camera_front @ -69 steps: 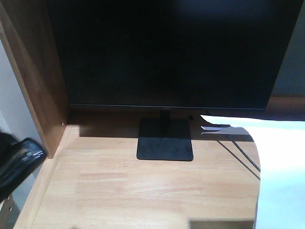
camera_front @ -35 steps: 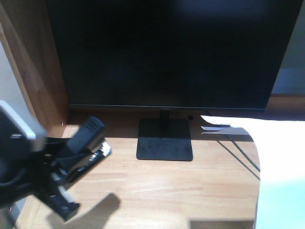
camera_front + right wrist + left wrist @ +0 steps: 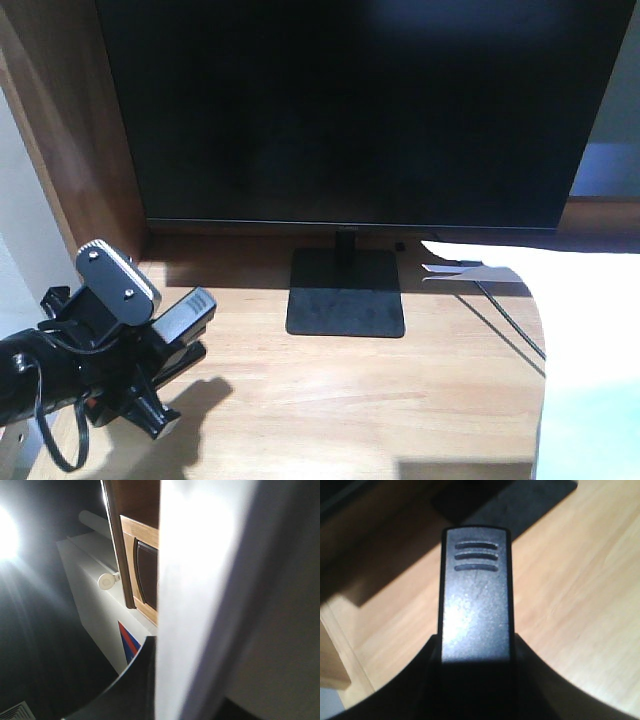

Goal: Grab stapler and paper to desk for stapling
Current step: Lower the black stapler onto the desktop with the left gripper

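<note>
Light jointed wood forms the desk [image 3: 400, 400], which has a darker side panel [image 3: 80, 150] on its left. A big black monitor [image 3: 350, 110] stands on a flat square stand [image 3: 346, 292] near the back, and a thin cable [image 3: 510, 320] trails off to the right.

Over the desk's front left part, the left claw [image 3: 170, 345] is clamped on the stapler [image 3: 188, 315]. The stapler's ribbed black tip points towards the stand, and its shadow falls on the wood below. The stapler does not touch the wood.

The right wrist view looks away from the desk. There the paper [image 3: 210, 580] stands edge-on, close to the lens, and fills the right half of the view. It rises from the dark fingers of the right claw [image 3: 150, 695], which pinch it.
</note>
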